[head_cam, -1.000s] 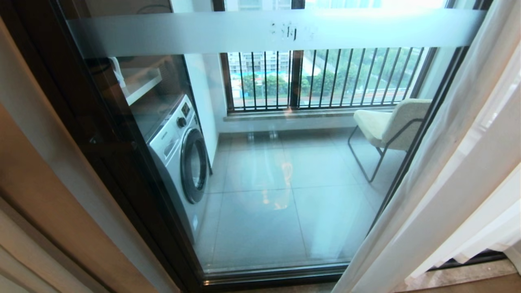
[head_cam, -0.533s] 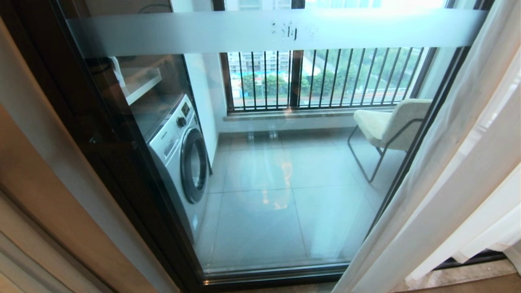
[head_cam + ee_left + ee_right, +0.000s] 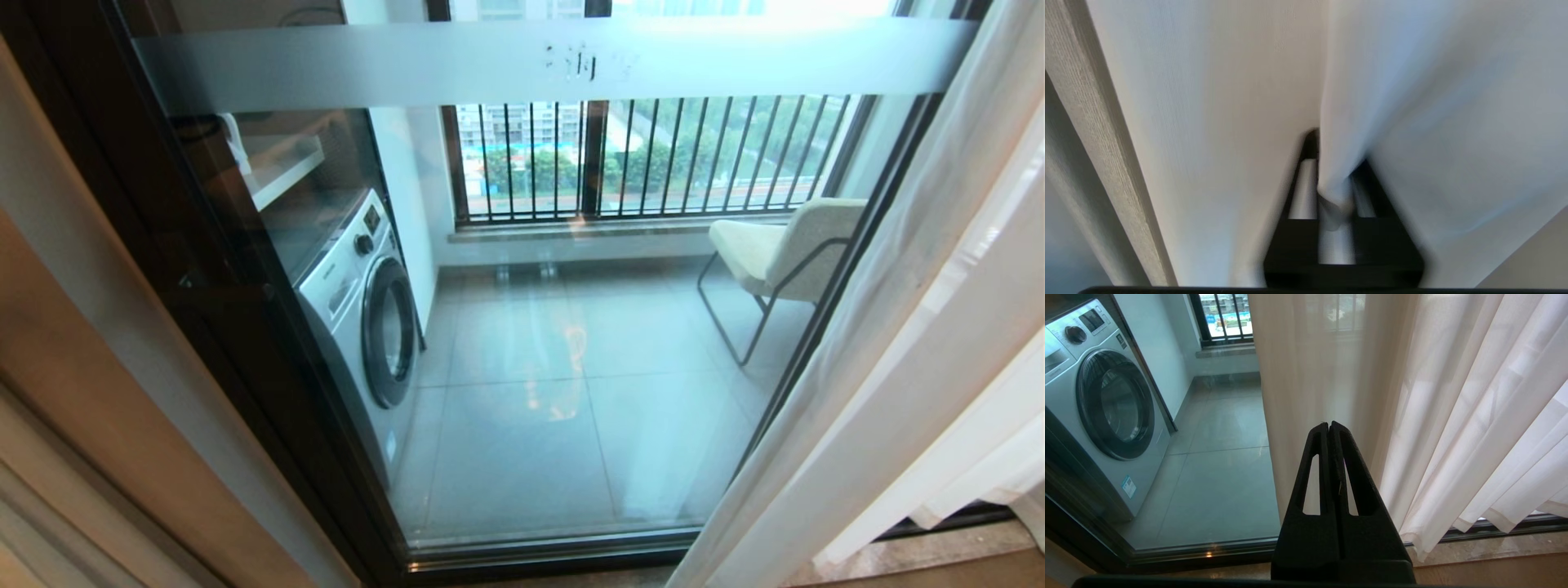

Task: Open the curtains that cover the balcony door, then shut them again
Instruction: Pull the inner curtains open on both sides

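The balcony door (image 3: 531,425) is bare glass in a dark frame, with a frosted band (image 3: 408,65) across the top. The sheer white curtains (image 3: 898,327) hang gathered at the right. A pale strip of curtain (image 3: 90,245) runs down the left edge. My left gripper (image 3: 1335,163) is pressed into white curtain fabric (image 3: 1229,122). Its fingers stand slightly apart, open, with a fold of curtain (image 3: 1333,192) lying between them. My right gripper (image 3: 1329,424) is shut and empty, held low before the curtains (image 3: 1453,416). Neither gripper shows in the head view.
A beige-tan drape (image 3: 57,384) hangs at the far left. Behind the glass stand a washing machine (image 3: 367,310) on the left and a cream chair (image 3: 784,253) on the right, with a barred window (image 3: 653,155) at the back. A stone sill (image 3: 1494,547) runs below the curtains.
In the head view the fabric folds at the lower left edge have shifted slightly. The door and the right curtains look the same.
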Motion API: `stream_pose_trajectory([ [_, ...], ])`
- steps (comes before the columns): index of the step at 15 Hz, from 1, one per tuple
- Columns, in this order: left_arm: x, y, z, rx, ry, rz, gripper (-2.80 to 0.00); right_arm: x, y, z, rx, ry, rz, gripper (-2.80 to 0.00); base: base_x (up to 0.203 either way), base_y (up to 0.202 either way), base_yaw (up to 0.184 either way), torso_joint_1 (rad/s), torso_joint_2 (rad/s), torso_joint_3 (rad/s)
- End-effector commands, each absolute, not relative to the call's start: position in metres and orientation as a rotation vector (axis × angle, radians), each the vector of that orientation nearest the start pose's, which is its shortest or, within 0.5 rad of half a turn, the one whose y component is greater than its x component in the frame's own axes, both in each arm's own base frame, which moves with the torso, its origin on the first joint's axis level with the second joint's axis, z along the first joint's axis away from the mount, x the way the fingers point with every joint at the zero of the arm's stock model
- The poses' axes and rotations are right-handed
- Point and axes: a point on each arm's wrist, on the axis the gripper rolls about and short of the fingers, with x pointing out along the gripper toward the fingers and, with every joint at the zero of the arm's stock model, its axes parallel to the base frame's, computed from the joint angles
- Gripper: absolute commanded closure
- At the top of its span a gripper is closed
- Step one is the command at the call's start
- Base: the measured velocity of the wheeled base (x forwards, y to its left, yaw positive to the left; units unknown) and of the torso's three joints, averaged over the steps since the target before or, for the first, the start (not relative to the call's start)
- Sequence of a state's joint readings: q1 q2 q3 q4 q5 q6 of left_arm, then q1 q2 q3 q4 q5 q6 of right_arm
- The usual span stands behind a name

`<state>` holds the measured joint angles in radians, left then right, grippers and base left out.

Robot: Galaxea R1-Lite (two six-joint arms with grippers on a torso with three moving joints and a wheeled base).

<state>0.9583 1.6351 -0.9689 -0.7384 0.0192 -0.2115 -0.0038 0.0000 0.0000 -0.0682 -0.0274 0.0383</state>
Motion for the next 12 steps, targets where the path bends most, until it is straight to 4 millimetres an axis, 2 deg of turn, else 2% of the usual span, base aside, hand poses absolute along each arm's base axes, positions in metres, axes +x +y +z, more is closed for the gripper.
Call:
stream_pose_trajectory([
  [1, 0.173, 0.248, 0.261, -0.156, -0.182, 0.965, -2.8, -0.023, -0.001, 0.083, 0.039, -0.069, -0.031, 0.0, 0.0, 0.0, 0.0, 0.0, 0.0, 0.0],
  [7, 0.163, 0.235, 0.256, -0.162, -0.168, 0.97, -2.8, -0.023, -0.001, 0.083, 0.039, -0.07, -0.03, 0.0, 0.0, 0.0, 0.0, 0.0, 0.0, 0.0],
  [12, 0.148, 0.214, 0.249, -0.171, -0.15, 0.976, -2.8, -0.023, -0.001, 0.083, 0.039, -0.07, -0.03, 0.0, 0.0, 0.0, 0.0, 0.0, 0.0, 0.0],
])
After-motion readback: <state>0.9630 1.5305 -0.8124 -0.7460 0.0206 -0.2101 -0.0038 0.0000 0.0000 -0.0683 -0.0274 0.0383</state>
